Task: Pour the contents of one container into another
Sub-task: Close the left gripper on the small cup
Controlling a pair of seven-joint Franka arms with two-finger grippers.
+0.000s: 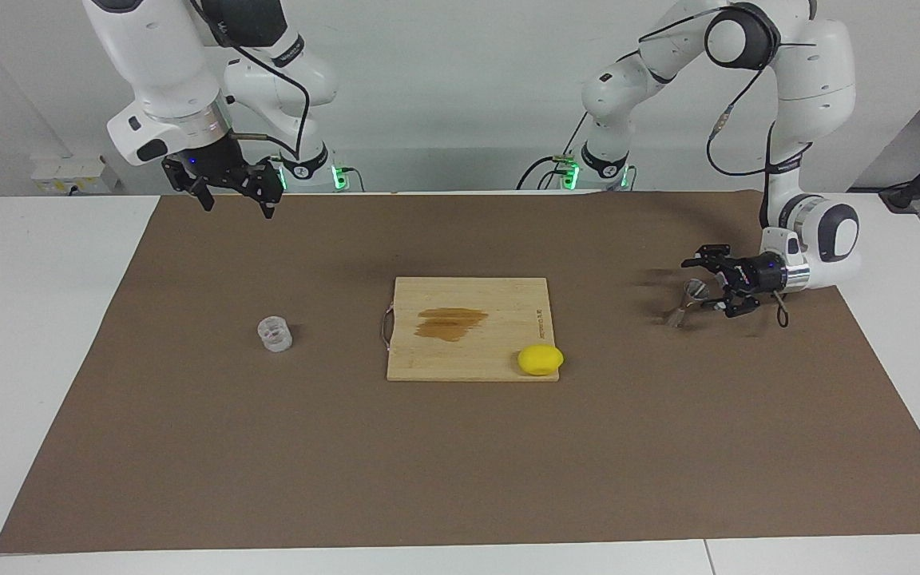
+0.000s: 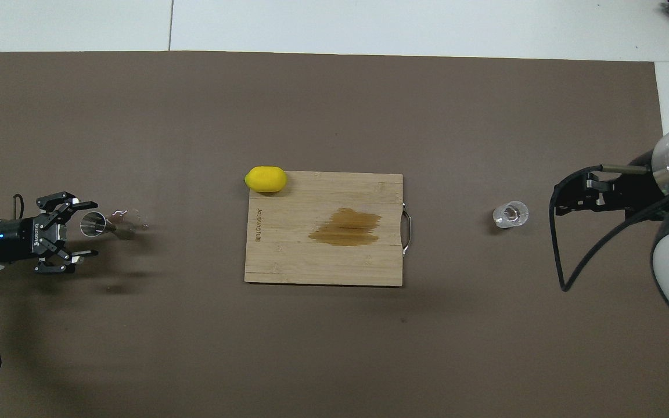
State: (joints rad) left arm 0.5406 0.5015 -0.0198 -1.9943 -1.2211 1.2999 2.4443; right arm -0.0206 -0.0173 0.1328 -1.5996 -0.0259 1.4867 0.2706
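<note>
Lemon [image 1: 541, 359]: on cutting board [image 1: 468, 329] corner.
Tumbler [image 1: 275, 334]: upright on surface [image 1: 460, 447].
Stemmed glass: upright, still.
Left pincer [image 1: 707, 281]: fingers apart, around stemmed glass.
Right pincer [image 1: 236, 198]: apart, raised, waiting.

Illumination is even, bright and diffuse in both views, consistent with overhead sources. Shadows are soft and faint: a pale smudge beside the stemmed glass, a short one beside the glass tumbler [image 1: 275, 334]. The stemmed glass stands still in the facing view; its outline is faint. A small glint sits on the lemon [image 2: 265, 179]. Edge distortion is not evident; focus is uniform.
</note>
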